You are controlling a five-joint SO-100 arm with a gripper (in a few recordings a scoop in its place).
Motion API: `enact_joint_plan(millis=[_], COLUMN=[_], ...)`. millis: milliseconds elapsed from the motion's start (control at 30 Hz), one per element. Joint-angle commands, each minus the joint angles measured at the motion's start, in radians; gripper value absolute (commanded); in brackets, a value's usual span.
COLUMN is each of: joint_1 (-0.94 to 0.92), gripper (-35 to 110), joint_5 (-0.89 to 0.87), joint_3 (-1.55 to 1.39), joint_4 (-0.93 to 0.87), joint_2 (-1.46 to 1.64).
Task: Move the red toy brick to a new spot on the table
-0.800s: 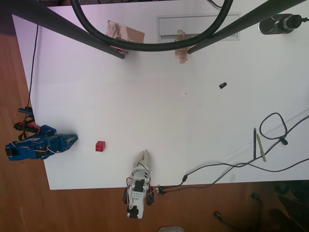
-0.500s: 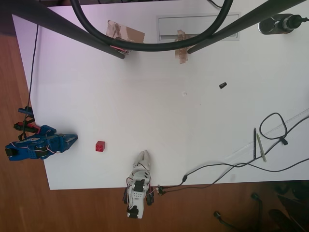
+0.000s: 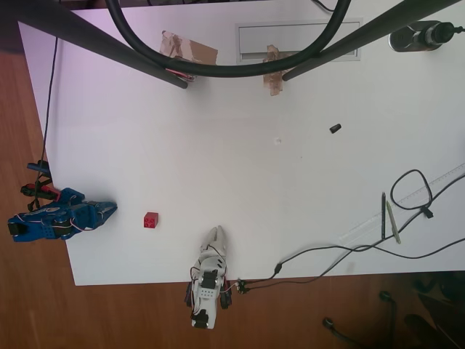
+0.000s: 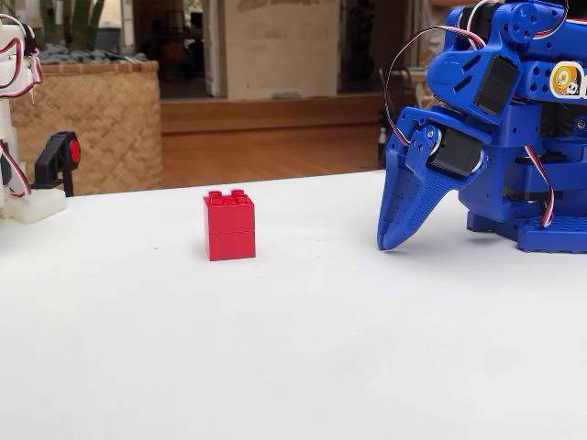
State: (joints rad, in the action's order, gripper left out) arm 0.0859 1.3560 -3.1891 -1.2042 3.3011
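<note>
The red toy brick (image 3: 150, 219) sits on the white table (image 3: 261, 174) near its lower left corner in the overhead view. It is a small studded block standing free (image 4: 229, 225). My blue gripper (image 3: 111, 211) lies just left of it at the table's edge, pointing toward it across a short gap. In the fixed view the gripper (image 4: 392, 242) is to the brick's right. Its tip is down on the table (image 4: 275, 367), and the jaws are pressed together with nothing between them.
A small black cylindrical piece (image 3: 335, 129) lies to the upper right. Cables (image 3: 411, 190), a pen (image 3: 383, 215) and a ruler lie along the right side. Taped cardboard (image 3: 189, 49) sits at the far edge, and dark bars cross overhead.
</note>
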Motion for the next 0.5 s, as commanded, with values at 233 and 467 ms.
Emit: enact_joint_plan(millis=[233,467], joint_1=[0.000,0.000], gripper=[0,0], joint_5=[0.008,0.002], joint_3=[-0.032,-0.032], joint_4=[-0.005,-0.005], joint_2=[0.038,0.038])
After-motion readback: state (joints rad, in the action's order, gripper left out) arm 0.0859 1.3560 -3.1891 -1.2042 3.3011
